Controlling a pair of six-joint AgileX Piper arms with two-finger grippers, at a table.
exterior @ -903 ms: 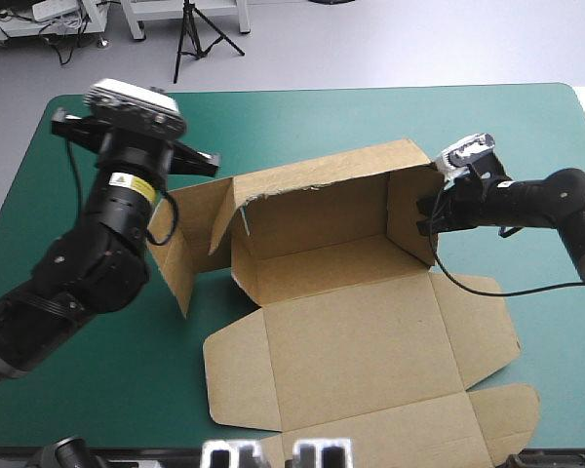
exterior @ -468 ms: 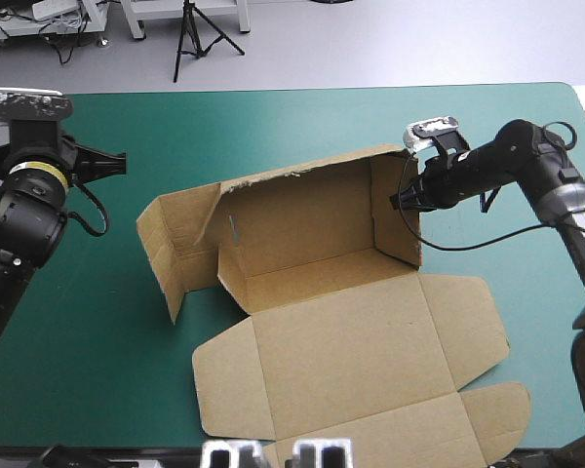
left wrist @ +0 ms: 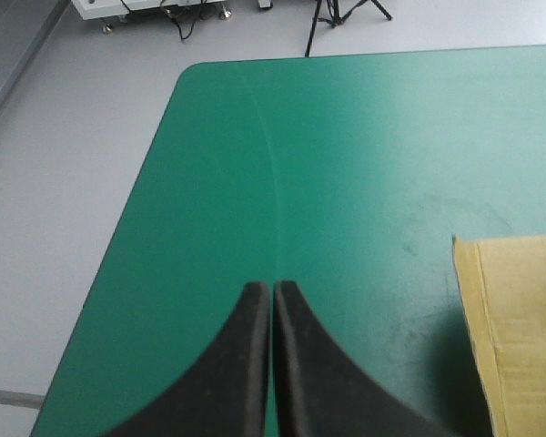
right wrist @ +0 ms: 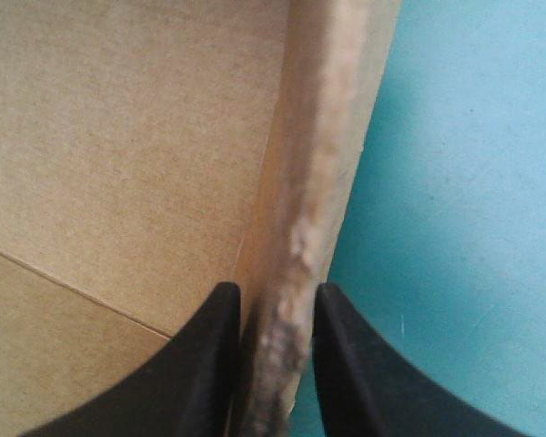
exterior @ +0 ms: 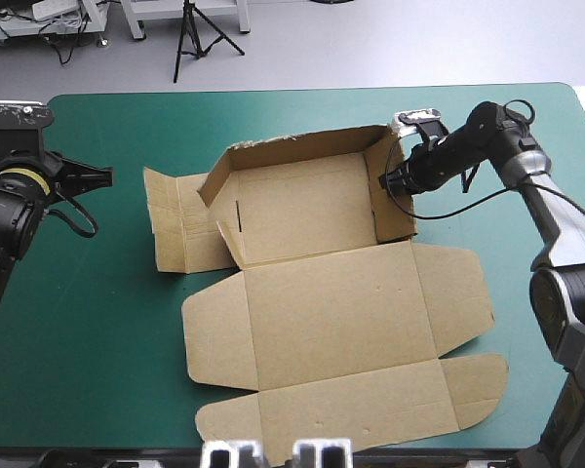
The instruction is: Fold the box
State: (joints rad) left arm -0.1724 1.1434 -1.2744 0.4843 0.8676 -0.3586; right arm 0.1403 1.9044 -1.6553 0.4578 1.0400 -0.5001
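Note:
The brown box (exterior: 341, 322) lies mid-table, its lid and front flaps flat toward the near edge. Its back wall (exterior: 302, 156) and right wall (exterior: 398, 216) stand raised. The left side flap (exterior: 175, 224) is tilted up off the teal-green cover. My right gripper (exterior: 392, 181) is partly open around the right wall's top edge. In the right wrist view that edge of the box (right wrist: 318, 137) runs between the black fingers of the right gripper (right wrist: 271, 305). My left gripper (left wrist: 271, 296) is shut and empty over bare cover by the table's left edge. A corner of the box (left wrist: 519, 319) lies beside it.
The lid's front flaps (exterior: 351, 414) reach close to the table's near edge. Bare teal-green cover (exterior: 88, 322) lies left of the box, behind it and along the right side. The table's far left corner (left wrist: 196, 73) shows ahead of my left gripper.
My left arm has drawn back to the table's left edge. The left side flap has dropped lower. My right gripper has moved left with the right wall, and the box has shifted left.

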